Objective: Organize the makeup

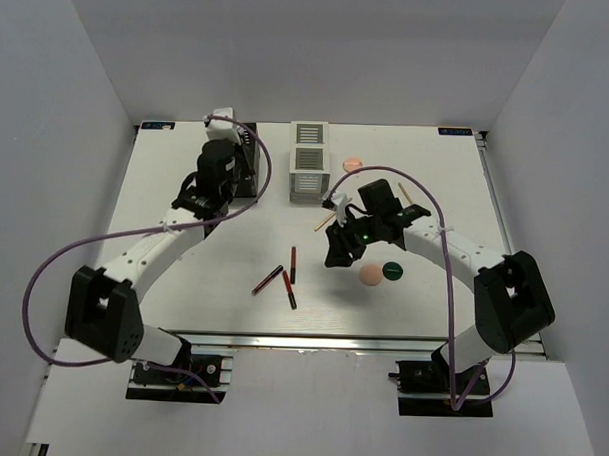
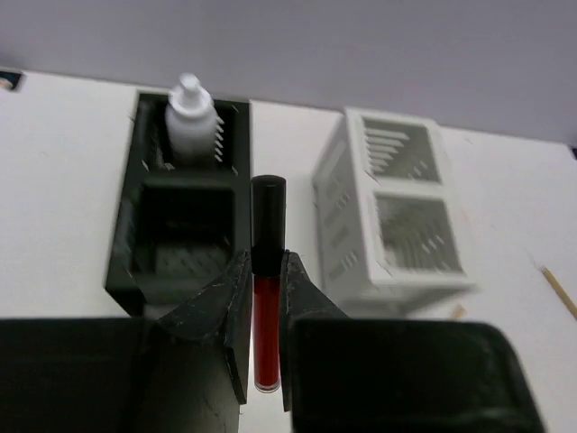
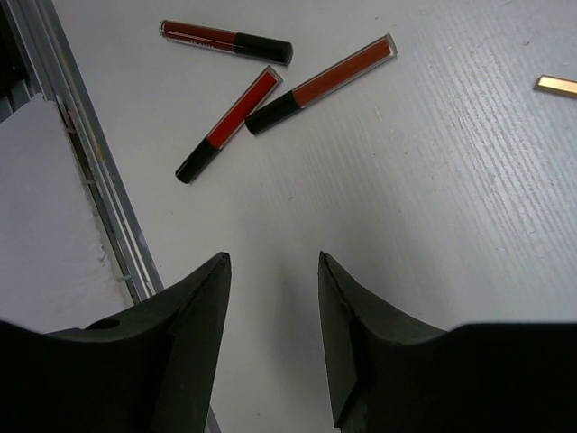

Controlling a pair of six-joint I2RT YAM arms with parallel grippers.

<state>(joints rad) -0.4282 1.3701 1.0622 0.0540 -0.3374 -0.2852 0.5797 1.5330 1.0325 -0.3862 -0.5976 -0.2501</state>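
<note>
L gripper [image 2: 261, 271] clamps slim dark-red black-capped tube [image 2: 268, 225] near black slatted box [image 2: 185, 183] w/ small white bottle [image 2: 191, 113] inside. R gripper [image 3: 270, 262] jaws wide over white table [image 3: 433, 225]; three red tubes [image 3: 230, 124] loose nearby. Room: pale grey walls [image 1: 321, 48].

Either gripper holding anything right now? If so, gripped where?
Left gripper pinches a lip gloss tube on its red body, just below the black cap. Right gripper is open, holding nothing.

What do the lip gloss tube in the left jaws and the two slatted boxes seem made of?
Lip gloss tube: probably clear glossy plastic, red showing through, with a black cap. Black slatted box and white slatted box: likely matte moulded plastic, judging by thin even slats.
</note>
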